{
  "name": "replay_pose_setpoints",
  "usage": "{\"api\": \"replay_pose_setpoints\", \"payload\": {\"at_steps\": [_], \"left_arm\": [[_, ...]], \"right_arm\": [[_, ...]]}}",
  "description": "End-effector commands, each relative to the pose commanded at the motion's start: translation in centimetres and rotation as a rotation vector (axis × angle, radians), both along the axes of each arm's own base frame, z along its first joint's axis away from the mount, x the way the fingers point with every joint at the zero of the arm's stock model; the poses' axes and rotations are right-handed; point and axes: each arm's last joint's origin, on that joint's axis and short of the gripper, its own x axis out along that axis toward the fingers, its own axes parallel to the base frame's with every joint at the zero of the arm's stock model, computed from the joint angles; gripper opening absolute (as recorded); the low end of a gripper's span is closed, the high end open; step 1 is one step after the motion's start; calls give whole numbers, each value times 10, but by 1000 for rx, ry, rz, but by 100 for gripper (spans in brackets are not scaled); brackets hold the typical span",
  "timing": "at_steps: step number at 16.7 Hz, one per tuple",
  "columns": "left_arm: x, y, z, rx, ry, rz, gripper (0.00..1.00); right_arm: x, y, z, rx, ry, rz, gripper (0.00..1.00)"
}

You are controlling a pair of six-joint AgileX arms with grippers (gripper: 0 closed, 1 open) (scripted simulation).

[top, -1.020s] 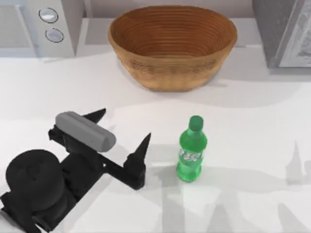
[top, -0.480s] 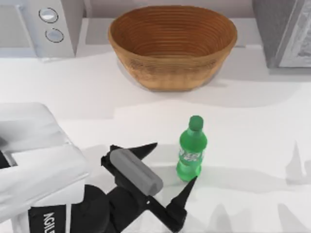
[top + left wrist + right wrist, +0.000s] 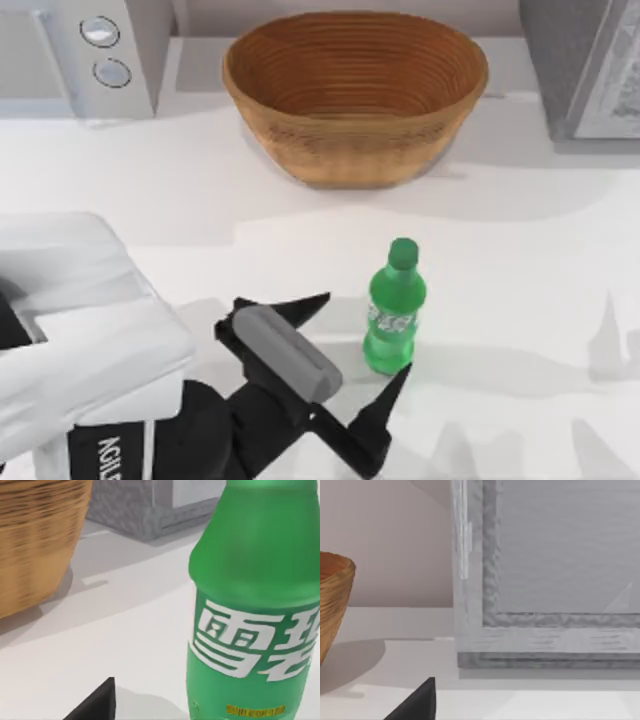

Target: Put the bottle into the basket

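Note:
The green bottle (image 3: 395, 310) stands upright on the white table, in front of the basket (image 3: 355, 140) and well apart from it. My left gripper (image 3: 354, 343) is open just left of the bottle's base, one fingertip (image 3: 312, 301) behind and left of it, the other (image 3: 396, 383) in front of it. The left wrist view has the bottle (image 3: 255, 605) very close, with its white-green label, the basket wall (image 3: 35, 540) and one dark fingertip (image 3: 97, 705). In the right wrist view one fingertip (image 3: 420, 702) of my parked right gripper sits far off centre, beside the basket's edge (image 3: 332, 600).
A white appliance with two knobs (image 3: 90, 55) stands at the back left. A grey box (image 3: 585, 65) stands at the back right, close in the right wrist view as the grey box (image 3: 545, 580). Open table lies between bottle and basket.
My left arm swung from the table's left side toward the bottle, then crept a little further right. Its open fingers now flank the bottle's base. The bottle has not moved.

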Motion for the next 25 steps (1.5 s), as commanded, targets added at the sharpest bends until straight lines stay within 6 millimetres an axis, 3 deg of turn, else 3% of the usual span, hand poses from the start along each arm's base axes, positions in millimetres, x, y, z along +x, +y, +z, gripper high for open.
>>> {"api": "replay_pose_setpoints", "payload": {"at_steps": [8,13,25], "left_arm": [[43,-46,-6,-3,-3,-1,100],[45,-48,-6,-2,-1,-1,100],[45,-48,-6,-2,-1,-1,10]], "right_arm": [[0,0,0,0,0,0,100],[0,0,0,0,0,0,100],[0,0,0,0,0,0,100]]}}
